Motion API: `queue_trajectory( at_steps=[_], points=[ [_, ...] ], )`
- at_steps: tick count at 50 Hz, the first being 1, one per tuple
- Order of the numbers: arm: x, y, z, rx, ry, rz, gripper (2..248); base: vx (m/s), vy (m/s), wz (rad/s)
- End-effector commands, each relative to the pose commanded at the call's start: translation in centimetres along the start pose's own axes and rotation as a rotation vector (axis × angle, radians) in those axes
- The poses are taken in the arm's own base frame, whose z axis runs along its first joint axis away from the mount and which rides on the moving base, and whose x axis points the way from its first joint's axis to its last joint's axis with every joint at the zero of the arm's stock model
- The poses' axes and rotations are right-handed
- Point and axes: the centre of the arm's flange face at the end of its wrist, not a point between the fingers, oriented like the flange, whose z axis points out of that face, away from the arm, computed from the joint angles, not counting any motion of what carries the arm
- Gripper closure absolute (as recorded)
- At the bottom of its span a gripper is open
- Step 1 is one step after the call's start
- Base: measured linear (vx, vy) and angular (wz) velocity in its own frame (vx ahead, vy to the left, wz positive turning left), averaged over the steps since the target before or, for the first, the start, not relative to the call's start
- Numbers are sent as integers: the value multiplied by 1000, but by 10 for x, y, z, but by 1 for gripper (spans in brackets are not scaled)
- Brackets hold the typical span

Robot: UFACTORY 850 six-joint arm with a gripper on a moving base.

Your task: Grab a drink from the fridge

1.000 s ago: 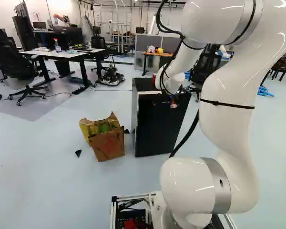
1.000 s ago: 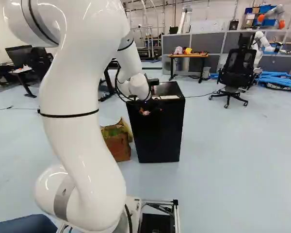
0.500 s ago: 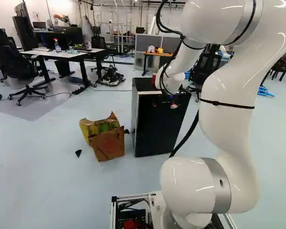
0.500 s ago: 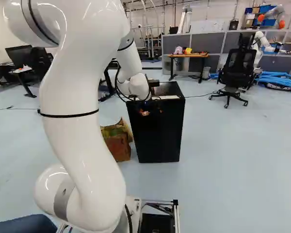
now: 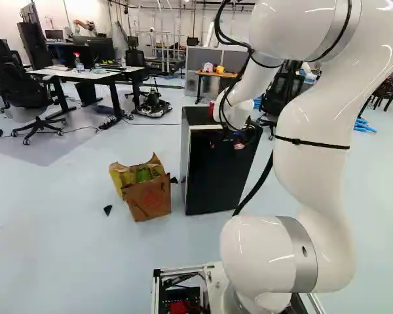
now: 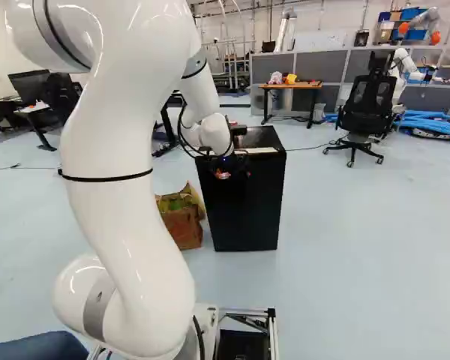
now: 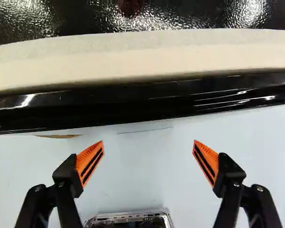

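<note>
The gripper (image 6: pixel 223 171) hangs at the near upper edge of the black fridge (image 6: pixel 244 210); in the left base view it is a small dark shape with a reddish glint in front of the fridge (image 5: pixel 216 173). In the wrist view the gripper (image 7: pixel 148 164) stands open, its orange pads wide apart with only floor seen between them. Just ahead of the fingertips runs the glossy black top edge of the fridge (image 7: pixel 142 102), with a pale strip behind it. A red can (image 5: pixel 211 108) seems to stand on the fridge top, partly hidden by the arm. The fridge's inside is not visible.
A torn brown paper bag (image 5: pixel 149 196) stands on the floor beside the fridge, a small black piece (image 5: pixel 107 210) near it. Farther back are a white desk (image 5: pixel 85 73), a wooden-topped table (image 6: pixel 291 86), an office chair (image 6: pixel 364 112) and another robot (image 6: pixel 399 66).
At the fridge's upper edge the gripper has shifted and turned slightly. The base, the fridge and the bag have not moved.
</note>
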Motion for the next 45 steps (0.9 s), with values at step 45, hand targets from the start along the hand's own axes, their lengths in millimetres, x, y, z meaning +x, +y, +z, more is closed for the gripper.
queue_trajectory(
  at_steps=[45],
  points=[
    [-6, -1, -8, 1, 58, 0, 3, 0, 0, 0]
  ],
)
